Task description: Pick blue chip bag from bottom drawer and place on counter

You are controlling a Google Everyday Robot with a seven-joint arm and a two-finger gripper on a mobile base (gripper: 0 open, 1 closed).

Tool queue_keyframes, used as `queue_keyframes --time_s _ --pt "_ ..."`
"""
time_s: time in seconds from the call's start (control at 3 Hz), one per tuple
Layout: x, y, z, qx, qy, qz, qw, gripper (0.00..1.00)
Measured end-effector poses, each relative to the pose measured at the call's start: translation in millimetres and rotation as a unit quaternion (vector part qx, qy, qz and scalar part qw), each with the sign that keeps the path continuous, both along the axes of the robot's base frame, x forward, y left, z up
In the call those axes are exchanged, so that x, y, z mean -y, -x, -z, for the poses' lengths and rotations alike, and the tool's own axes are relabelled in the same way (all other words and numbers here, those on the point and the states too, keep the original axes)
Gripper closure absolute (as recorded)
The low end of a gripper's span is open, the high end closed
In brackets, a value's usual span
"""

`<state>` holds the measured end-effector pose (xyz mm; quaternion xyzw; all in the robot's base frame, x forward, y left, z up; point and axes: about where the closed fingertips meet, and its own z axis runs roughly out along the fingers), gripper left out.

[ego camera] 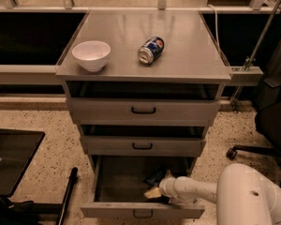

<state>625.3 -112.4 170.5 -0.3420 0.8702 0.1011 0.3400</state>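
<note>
Blue chip bag [155, 174] sits in bottom drawer [131, 211], claw [153, 192] beside it.

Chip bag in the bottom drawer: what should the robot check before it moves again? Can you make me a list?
1. Bottom drawer pulled open: ok.
2. Gripper down inside the drawer, on its right side near the front: ok.
3. Chip bag in sight, lying just behind the gripper: ok.
4. Bag actually held: not yet.
5. Middle drawer above pushed in, so the way up is not blocked: ok.
6. Free spot on the counter, to the right of the soda can and away from the bowl: ok.
</note>
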Motion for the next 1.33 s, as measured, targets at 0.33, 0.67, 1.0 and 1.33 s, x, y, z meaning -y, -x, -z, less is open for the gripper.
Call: queue_keyframes --time_s 0.33,0.67,1.0,1.33 --pt "-0.8 1.0 0.4 0.000 0.001 -0.002 1.0000 0.00" --pt "-4.0 6.7 20.6 -0.020 0.006 -0.010 0.9997 0.00" --pt "-4.3 7.1 22.2 -0.021 0.007 -0.011 0.9997 0.00" --pt "-4.3 7.1 22.2 -0.021 0.007 -0.011 0.9997 0.19"
